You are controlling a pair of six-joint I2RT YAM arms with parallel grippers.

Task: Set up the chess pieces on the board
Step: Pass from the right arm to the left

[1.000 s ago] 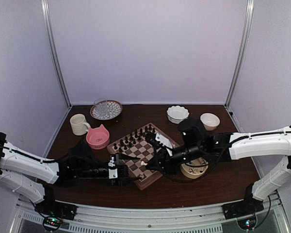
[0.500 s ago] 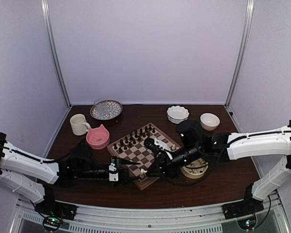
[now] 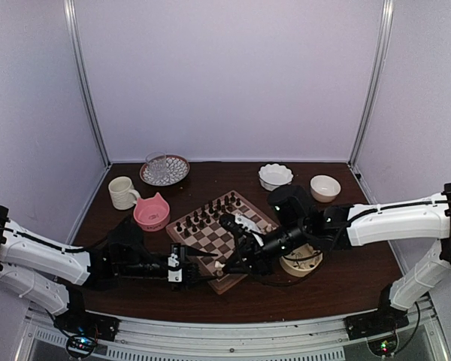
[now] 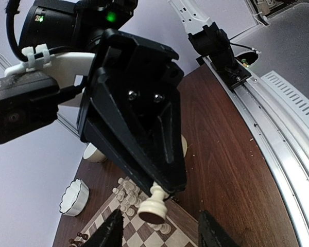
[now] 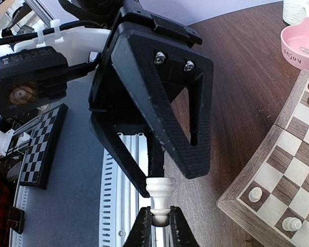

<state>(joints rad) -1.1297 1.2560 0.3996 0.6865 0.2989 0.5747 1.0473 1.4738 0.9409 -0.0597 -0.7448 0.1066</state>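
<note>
**Item:** one cream-white turned chess piece (image 5: 159, 191), held off the surface by the near corner of the square checkered wooden board (image 5: 298, 154).

**Right gripper** (image 5: 160, 218): jaws pinching the piece by its head, with the round base pointing away toward the opposite gripper.

**Left gripper** (image 4: 159, 234): jaws spread, one finger on each side of the piece's base (whether they touch it cannot be told).

**On the board:** several small cream-white figures (image 5: 255, 194) standing on the near squares. Small dark brown figures (image 3: 207, 213) are ranked along the far side.

**Beside the board, left:** pink cat-eared bowl (image 3: 152, 213), on the dark wooden table (image 3: 346, 289).
</note>
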